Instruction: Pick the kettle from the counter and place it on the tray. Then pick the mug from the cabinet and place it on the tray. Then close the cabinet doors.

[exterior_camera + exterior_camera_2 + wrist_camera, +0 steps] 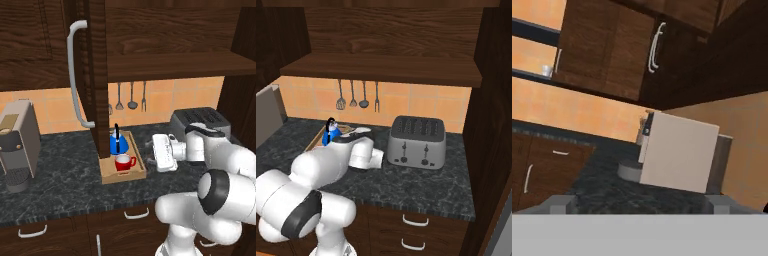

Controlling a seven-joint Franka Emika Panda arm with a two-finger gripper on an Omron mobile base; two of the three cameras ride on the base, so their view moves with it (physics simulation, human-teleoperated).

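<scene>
Two task items, the kettle (118,142) and the mug (124,162), are sitting together in the tray (140,173) at the left base view's center, while the gripper (151,152) is hanging wide open just right of it, holding nothing.

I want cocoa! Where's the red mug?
In the left base view, the mug sits in the wooden tray on the counter, just in front of the blue kettle.

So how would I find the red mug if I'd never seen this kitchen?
Find the dark counter and the wooden tray on it, beside the open cabinet door. The mug sits at the tray's front. It is red and white inside, unlike the blue kettle behind it.
</scene>
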